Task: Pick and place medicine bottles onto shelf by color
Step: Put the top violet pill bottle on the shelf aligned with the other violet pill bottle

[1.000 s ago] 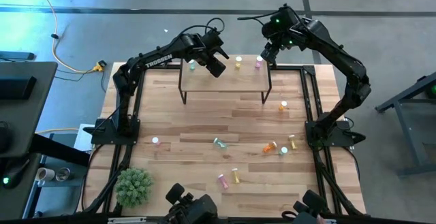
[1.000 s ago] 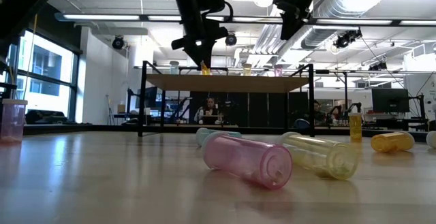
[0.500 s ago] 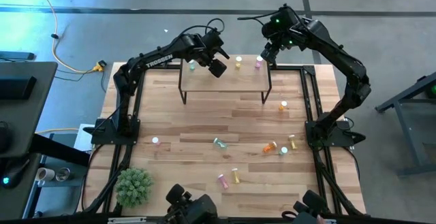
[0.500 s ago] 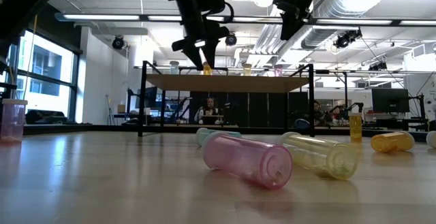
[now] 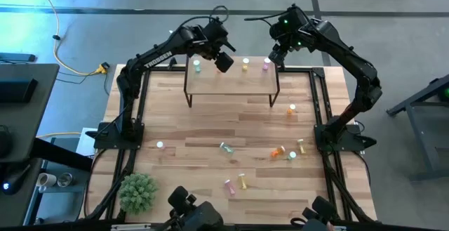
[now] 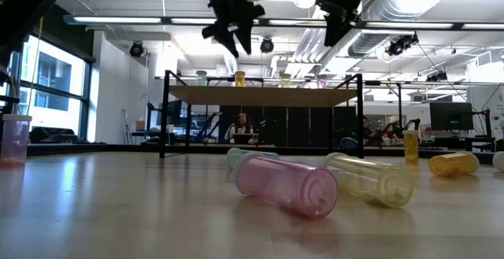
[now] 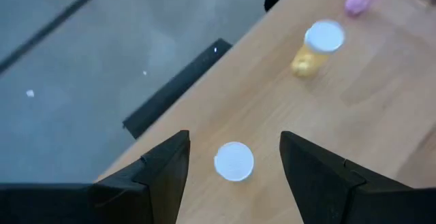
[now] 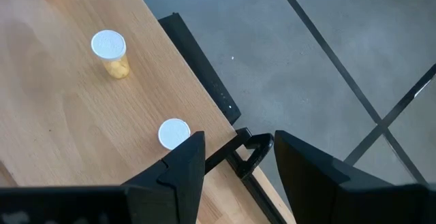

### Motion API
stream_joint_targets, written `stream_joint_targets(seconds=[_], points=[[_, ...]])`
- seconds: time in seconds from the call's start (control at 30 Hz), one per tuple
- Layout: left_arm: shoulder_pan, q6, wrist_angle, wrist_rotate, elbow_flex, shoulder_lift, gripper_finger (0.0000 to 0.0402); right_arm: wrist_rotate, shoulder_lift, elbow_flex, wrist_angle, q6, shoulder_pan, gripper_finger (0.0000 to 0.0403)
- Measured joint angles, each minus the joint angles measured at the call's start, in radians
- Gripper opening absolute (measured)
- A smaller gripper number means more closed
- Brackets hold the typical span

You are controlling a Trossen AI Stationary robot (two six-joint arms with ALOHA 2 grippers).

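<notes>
The shelf stands at the table's far middle. Four medicine bottles stand upright on it: green, orange, yellow and pink. My left gripper hangs open a little above the orange bottle, whose white cap shows below the gap between its fingers. My right gripper hangs open above the shelf's right end, over the pink bottle's cap, with nothing between its fingers. More bottles lie or stand on the table nearer me.
On the tabletop, a pink bottle and a yellow one lie near the front, a green one at the middle, and orange, green and yellow ones at the right. A plant stands front left.
My left gripper has opened and let go of the orange bottle, then risen straight up from it. The bottle stays upright on the shelf between the green and yellow ones.
</notes>
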Motion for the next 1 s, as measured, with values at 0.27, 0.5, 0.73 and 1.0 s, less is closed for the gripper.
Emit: stream_joint_targets(seconds=[0.27, 0.5, 0.73, 1.0], points=[[-0.019, 0.100, -0.174, -0.003, 0.102, -0.014, 0.0212, -0.094, 0.000, 0.000, -0.060, 0.028, 0.000, 0.0168], [-0.097, 0.116, -0.212, -0.006, 0.078, -0.036, 0.0209, -0.215, 0.000, 0.000, -0.147, 0.052, 0.006, 0.0168], [-0.186, 0.102, -0.178, -0.036, -0.060, -0.094, 0.0207, -0.217, 0.000, 0.000, -0.238, 0.071, 0.066, 0.0168], [-0.275, 0.002, -0.015, -0.078, -0.371, -0.283, 0.0205, -0.218, -0.031, -0.018, -0.303, 0.099, 0.161, 0.0168]])
